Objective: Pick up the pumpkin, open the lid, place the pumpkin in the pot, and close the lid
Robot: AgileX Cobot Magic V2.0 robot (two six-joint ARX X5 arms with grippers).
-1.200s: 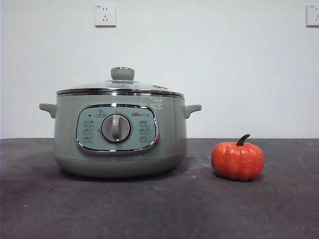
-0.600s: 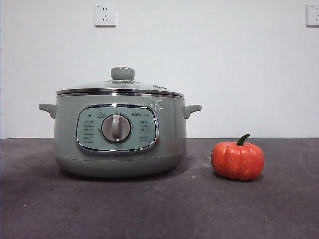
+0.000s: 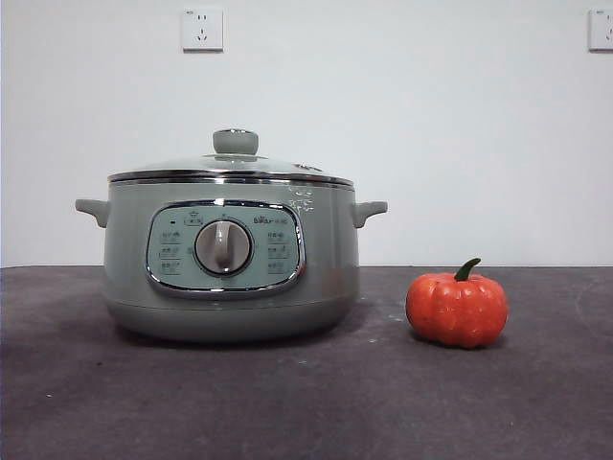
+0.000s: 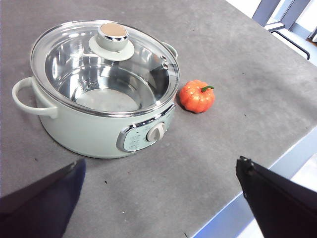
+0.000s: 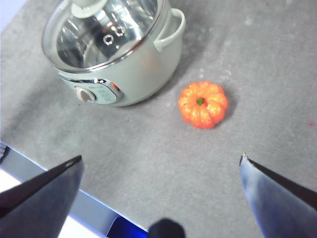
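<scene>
Neither arm enters the front view; both hang high above the grey surface (image 3: 306,402), looking down on it. The left pincer (image 4: 163,198) is released, its two dark jaws spread wide at the sides of its wrist view with nothing between them, poised above the near edge of the surface in front of the pot. The right pincer (image 5: 161,188) is likewise released and empty, jaws far apart, held over the near edge with the pumpkin ahead of it.

On the left of the front view stands the pot (image 3: 230,259), sage green, its control panel and grey dial (image 3: 223,247) facing the camera. The lid (image 3: 230,165) sits closed on the rim, knob (image 3: 236,142) on top. Through the glass, the left wrist view shows a bare, shiny metal interior with nothing inside. Both side handles of the pot show in the left wrist view, one in the right.

To the right of the pot, apart from it, the pumpkin (image 3: 457,308) rests upright on the surface, its green stem curving upward.

The right wrist view cuts off part of the lid and the pot's far side. The small printed labels on the panel are too fine to read. Two wall sockets (image 3: 202,29) sit high on the white wall, the right one clipped by the frame.
</scene>
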